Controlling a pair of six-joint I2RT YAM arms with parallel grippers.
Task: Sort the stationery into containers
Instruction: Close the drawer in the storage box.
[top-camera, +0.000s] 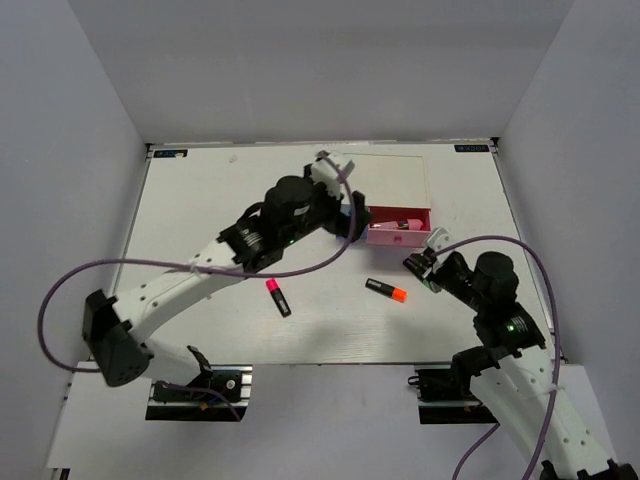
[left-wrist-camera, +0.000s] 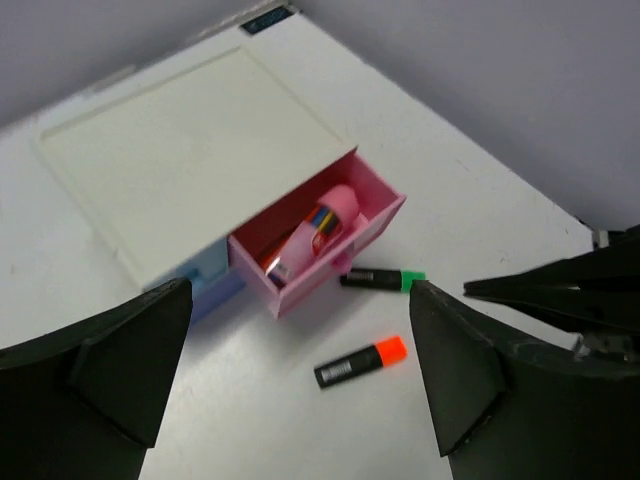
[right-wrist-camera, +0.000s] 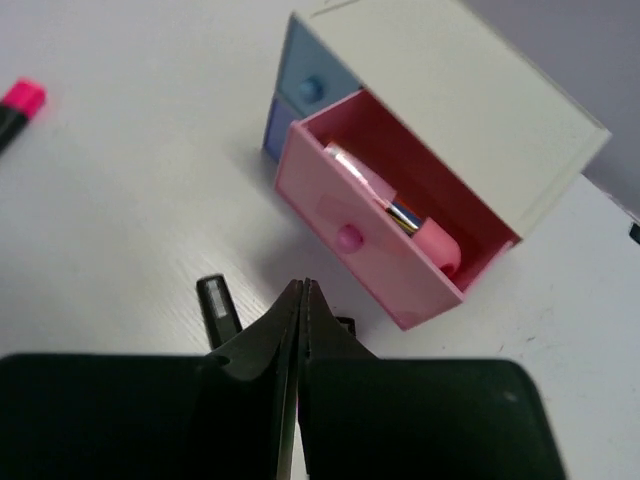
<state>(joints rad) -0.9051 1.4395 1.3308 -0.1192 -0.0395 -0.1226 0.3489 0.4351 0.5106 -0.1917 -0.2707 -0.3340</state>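
Left gripper (left-wrist-camera: 300, 288) gapes wide high up, left of the open pink drawer (left-wrist-camera: 375, 215) near the table's (top-camera: 200, 200) far edge; the pink-capped cylinder (left-wrist-camera: 318, 225) lies inside. Right gripper (right-wrist-camera: 302, 300) is pinched shut by the green marker (left-wrist-camera: 380, 279). The orange marker (top-camera: 386, 290) and pink marker (top-camera: 278, 297) lie nearer the near edge.

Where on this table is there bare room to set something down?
Bare: far-left table beyond the left arm; the near strip between pink marker and orange marker. Crowded: before the pink drawer, where the green marker and right fingers sit.
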